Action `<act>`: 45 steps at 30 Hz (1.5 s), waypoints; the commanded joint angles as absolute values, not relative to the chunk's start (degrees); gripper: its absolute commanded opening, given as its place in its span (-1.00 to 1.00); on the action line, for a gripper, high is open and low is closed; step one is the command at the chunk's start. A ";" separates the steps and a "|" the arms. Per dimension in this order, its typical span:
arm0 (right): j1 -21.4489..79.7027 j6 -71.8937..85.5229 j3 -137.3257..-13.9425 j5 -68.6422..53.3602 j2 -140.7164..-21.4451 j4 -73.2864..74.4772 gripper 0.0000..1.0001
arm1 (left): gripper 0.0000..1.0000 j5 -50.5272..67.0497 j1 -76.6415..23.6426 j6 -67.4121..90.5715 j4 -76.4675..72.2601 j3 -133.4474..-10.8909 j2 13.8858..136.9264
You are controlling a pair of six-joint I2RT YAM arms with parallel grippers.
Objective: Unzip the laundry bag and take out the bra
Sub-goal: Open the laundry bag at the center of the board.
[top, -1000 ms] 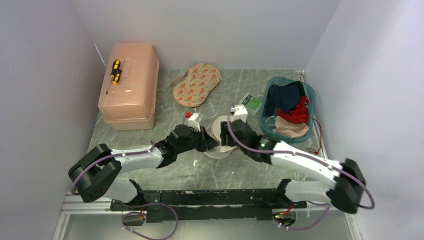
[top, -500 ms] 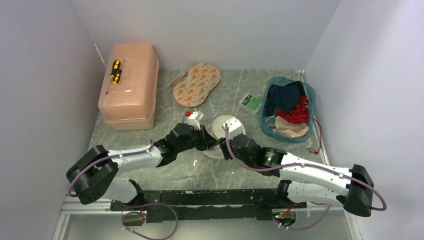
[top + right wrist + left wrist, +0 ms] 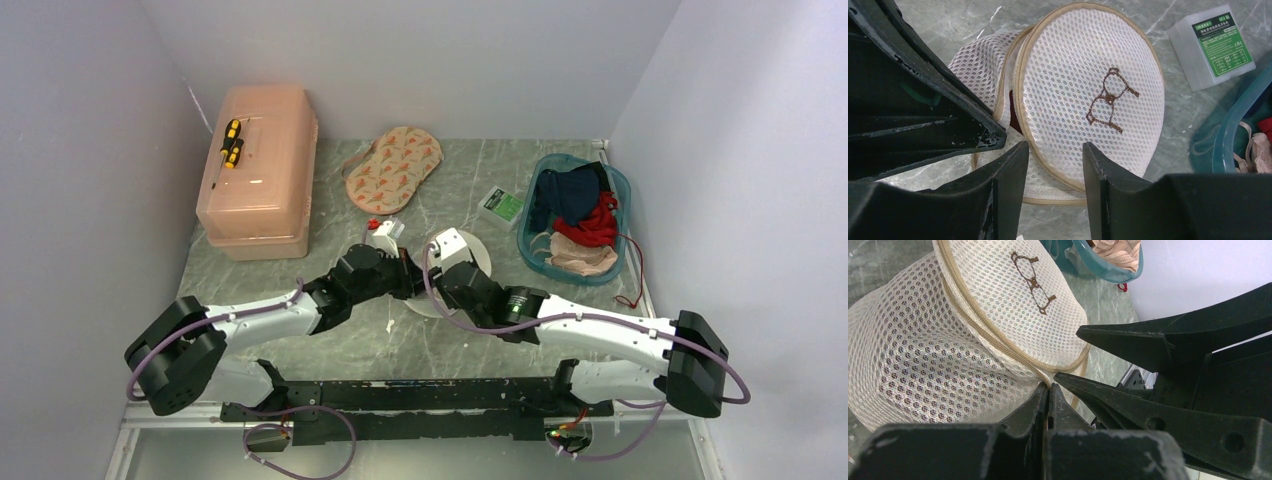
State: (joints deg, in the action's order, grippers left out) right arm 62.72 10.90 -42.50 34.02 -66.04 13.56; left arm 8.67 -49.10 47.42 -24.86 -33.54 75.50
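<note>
The laundry bag [image 3: 462,262], white mesh with a cream rim, stands upright mid-table, its round icon lid [image 3: 1093,95] facing up. My left gripper [image 3: 1049,386] is shut, its tips pinching the cream rim [image 3: 998,342] at the bag's near-left edge. From the right, my right gripper [image 3: 1055,150] is open, its two fingers [image 3: 1013,165] straddling the lid's lower rim without touching it. A dark maroon sliver of the bra [image 3: 1015,117] shows in the gap between lid and body. In the top view the two grippers [image 3: 425,280] meet at the bag's left side.
A peach plastic box [image 3: 258,170] with a yellow screwdriver [image 3: 231,142] on it stands at the back left. A beige patterned two-cup piece [image 3: 393,168] lies behind the bag. A teal basket [image 3: 575,215] of clothes is at the right, a small green-labelled box [image 3: 501,205] beside it.
My right gripper has turned almost on the spot while its jaws narrowed. My left gripper has kept its pinch in place.
</note>
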 commanded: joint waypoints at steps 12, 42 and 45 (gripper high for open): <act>63.01 11.12 -42.56 31.57 -66.80 9.70 0.00 | -0.95 8.17 -49.33 46.53 -25.58 -35.24 74.20; 59.71 29.81 -27.91 33.91 -46.87 -4.09 -1.00 | -0.95 -9.87 -49.31 48.59 -9.86 -29.94 60.48; 59.74 36.44 -23.41 36.93 -41.83 -1.91 -1.00 | -0.95 -10.81 -49.30 50.10 -9.40 -27.60 59.83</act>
State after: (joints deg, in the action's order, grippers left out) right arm 59.77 25.74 -27.40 34.22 -47.22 -0.27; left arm -7.03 -49.10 47.53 -11.40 -30.30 61.19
